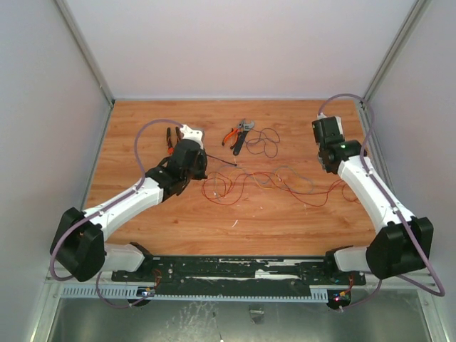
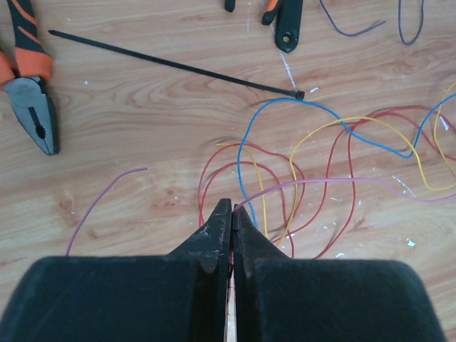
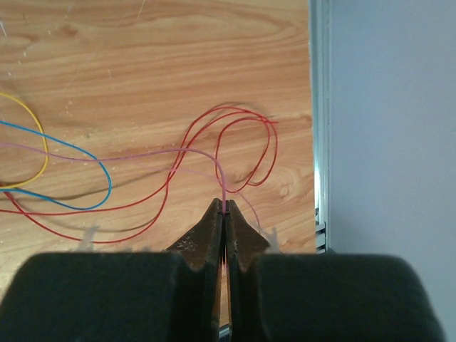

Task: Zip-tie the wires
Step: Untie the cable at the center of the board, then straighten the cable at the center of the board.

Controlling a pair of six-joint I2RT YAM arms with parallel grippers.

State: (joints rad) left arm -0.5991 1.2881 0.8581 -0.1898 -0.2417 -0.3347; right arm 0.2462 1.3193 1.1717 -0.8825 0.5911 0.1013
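Observation:
The wires lie as a loose tangle of red, yellow, blue and pink strands mid-table. My left gripper is shut on one end of a thin pink wire, just above the red loops. My right gripper is shut on a pink wire too, near the table's right edge, with red loops lying ahead of it. The zip tie is a black strip flat on the wood beyond the left gripper, untouched. The right gripper stands at the right side.
Orange-handled pliers lie left of the zip tie, and a second pair lies farther back. Dark purple wire loops sit beside that pair. A metal rail and grey wall bound the table on the right.

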